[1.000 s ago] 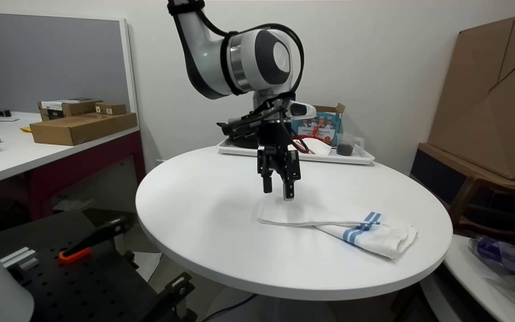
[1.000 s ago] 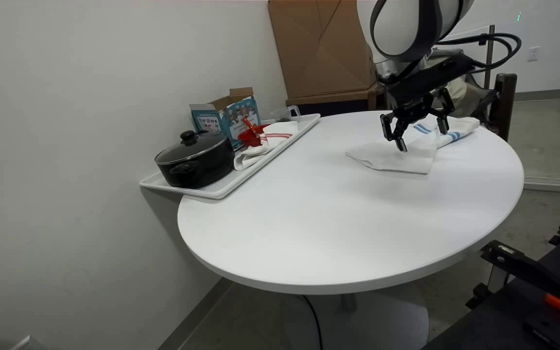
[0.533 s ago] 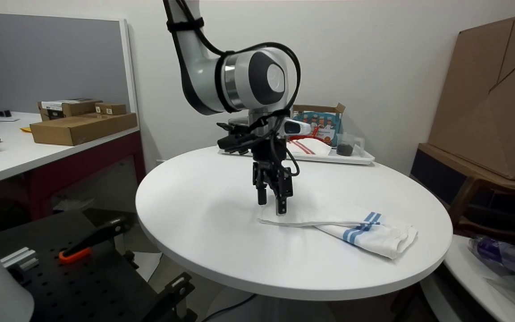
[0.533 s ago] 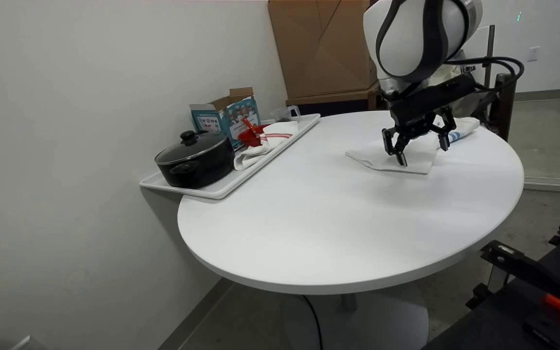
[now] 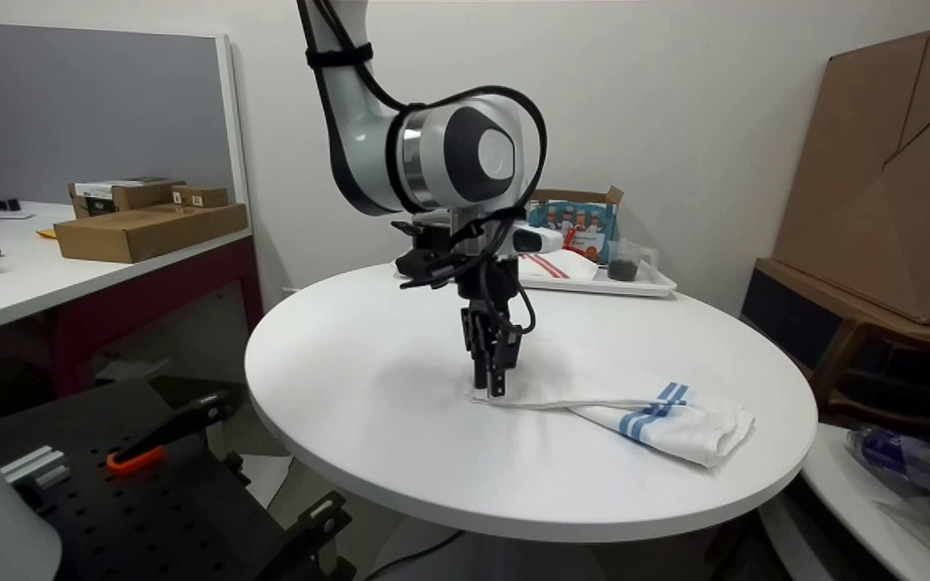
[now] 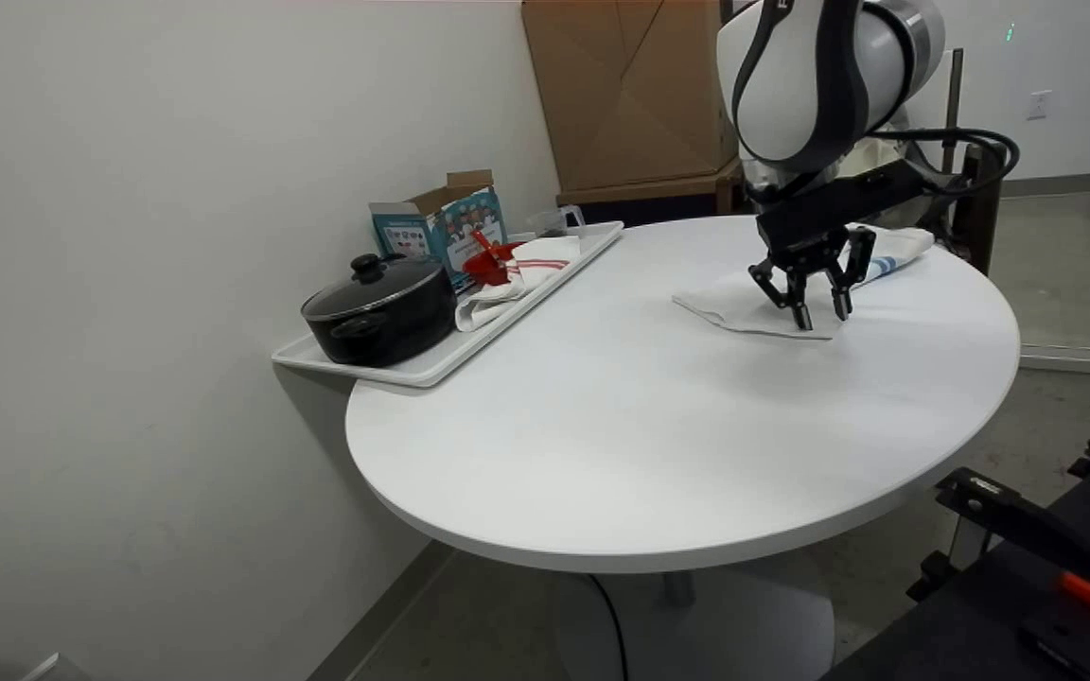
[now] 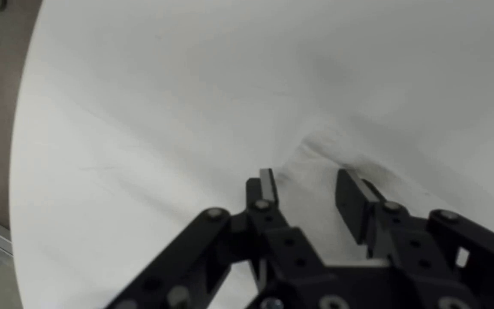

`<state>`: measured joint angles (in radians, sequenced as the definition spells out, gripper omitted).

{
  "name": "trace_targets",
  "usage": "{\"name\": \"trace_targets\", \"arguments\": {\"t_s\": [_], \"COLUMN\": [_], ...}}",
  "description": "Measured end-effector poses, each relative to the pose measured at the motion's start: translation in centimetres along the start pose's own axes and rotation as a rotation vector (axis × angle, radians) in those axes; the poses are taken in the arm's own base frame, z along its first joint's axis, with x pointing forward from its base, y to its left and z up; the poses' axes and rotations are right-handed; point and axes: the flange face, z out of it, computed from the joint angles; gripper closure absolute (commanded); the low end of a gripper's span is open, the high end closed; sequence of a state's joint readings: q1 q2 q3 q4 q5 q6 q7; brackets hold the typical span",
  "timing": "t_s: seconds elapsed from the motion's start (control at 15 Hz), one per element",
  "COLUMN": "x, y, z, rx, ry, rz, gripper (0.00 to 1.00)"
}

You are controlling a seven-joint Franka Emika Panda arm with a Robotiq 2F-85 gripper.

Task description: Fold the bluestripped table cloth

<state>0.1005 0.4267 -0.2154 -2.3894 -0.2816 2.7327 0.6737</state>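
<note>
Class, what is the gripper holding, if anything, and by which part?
Nothing is held: the gripper is partly open, its jaws standing apart, and a corner of the blue-striped cloth shows in the gap.

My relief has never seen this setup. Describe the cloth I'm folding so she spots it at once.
Find the round white table. On it, a white cloth lies partly folded, the claw at one corner. Its blue striping sets it apart from the red-striped towel on the tray.
</note>
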Motion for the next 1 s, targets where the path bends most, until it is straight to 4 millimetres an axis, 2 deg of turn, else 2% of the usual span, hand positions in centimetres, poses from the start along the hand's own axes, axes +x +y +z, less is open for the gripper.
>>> {"name": "trace_targets", "arguments": {"t_s": [0.07, 0.27, 0.6, 0.67, 0.73, 0.8, 1.0], "x": [-0.1, -0.4, -1.2, -1.3, -1.4, -1.5, -1.5], "y": [0.0, -0.1, -0.1, 0.0, 0.0, 0.0, 0.1], "z": [0.1, 0.4, 0.9, 1.1, 1.2, 1.4, 1.4], "rx": [0.004, 0.014, 0.023, 0.023, 0.023, 0.024, 0.028], "ry": [0.000, -0.003, -0.020, -0.025, -0.028, -0.031, -0.030], "rz": [0.005, 0.016, 0.036, 0.040, 0.044, 0.047, 0.056], "gripper": [0.92, 0.55, 0.20, 0.45, 0.58, 0.58, 0.82]}}
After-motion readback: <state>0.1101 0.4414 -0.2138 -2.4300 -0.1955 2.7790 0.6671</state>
